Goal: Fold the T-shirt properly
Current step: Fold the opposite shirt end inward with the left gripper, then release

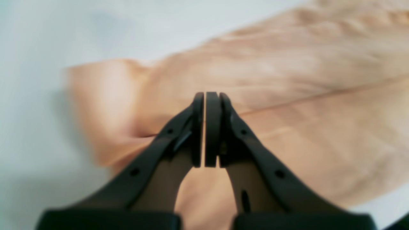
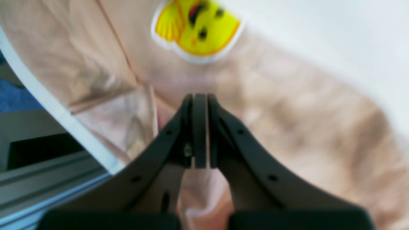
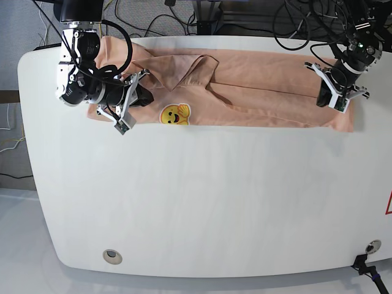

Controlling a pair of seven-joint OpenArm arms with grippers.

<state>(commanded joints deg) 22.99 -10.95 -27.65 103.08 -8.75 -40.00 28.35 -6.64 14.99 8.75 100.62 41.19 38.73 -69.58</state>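
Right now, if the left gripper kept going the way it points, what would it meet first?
Most likely the peach-pink cotton T-shirt lying right under the left gripper, whose jaws are shut; depth is blurred.

A white table (image 3: pixel 202 196) with rounded corners fills most of the base view, its surface smooth and plain. Near its lower left corner sits a small round metal-rimmed hole (image 3: pixel 111 256), and a similar round fitting (image 3: pixel 370 246) sits near the lower right corner. At the right edge of the frame a small red mark (image 3: pixel 389 203) shows on the tabletop. Black cables (image 3: pixel 184 18) lie tangled on the grey floor beyond the table's far edge, along the top of the frame. In the right wrist view, the table's white edge (image 2: pixel 57 108) runs diagonally at the left, with a grey aluminium rail (image 2: pixel 48 185) below it and a patch of blue (image 2: pixel 14 97) beside it.
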